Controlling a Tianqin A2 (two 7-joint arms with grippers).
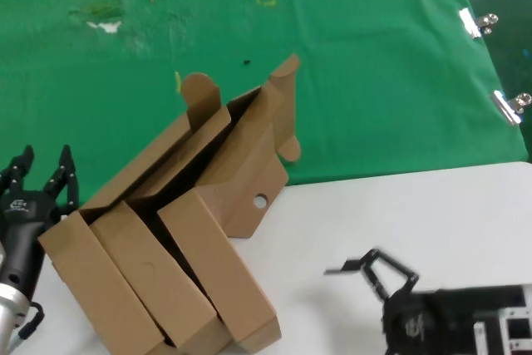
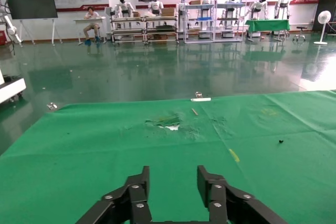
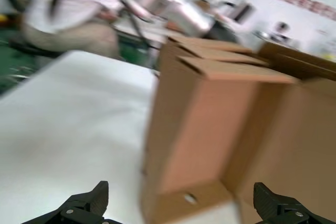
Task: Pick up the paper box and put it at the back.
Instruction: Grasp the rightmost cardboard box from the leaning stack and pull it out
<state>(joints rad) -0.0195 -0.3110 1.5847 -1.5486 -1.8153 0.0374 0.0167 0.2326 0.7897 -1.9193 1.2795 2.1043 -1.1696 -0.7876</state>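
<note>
We are looking down at the green cloth (image 1: 349, 81), which is covering the far part of the work area and carrying a whitish scuff (image 1: 106, 26) and a few small yellow marks, with two metal clips (image 1: 478, 22) pinching its right edge. Nearer to us, the white bench (image 1: 432, 214) is taking up the front. The paper box (image 1: 241, 155) is lying tilted across the line where cloth meets bench, its far part over the green and its near part over the white. We are seeing it as a shallow brown corrugated mailer with its hinged lid standing partly open, rounded ear tabs sticking up at the top and out at the right side, and a small round hole (image 1: 260, 201) punched in the flap facing us. Two similar brown boxes (image 1: 158, 280) are standing side by side with it, on the bench. The left gripper (image 1: 40, 174) is hovering at the left edge of the pile, just beside the outermost box, with its jaws spread apart and gripping nothing; its wrist view is showing them released above the cloth. The right gripper (image 1: 366, 263) is sitting low over the bench, to the right of the boxes and apart from them, jaws likewise spread wide and empty.
</note>
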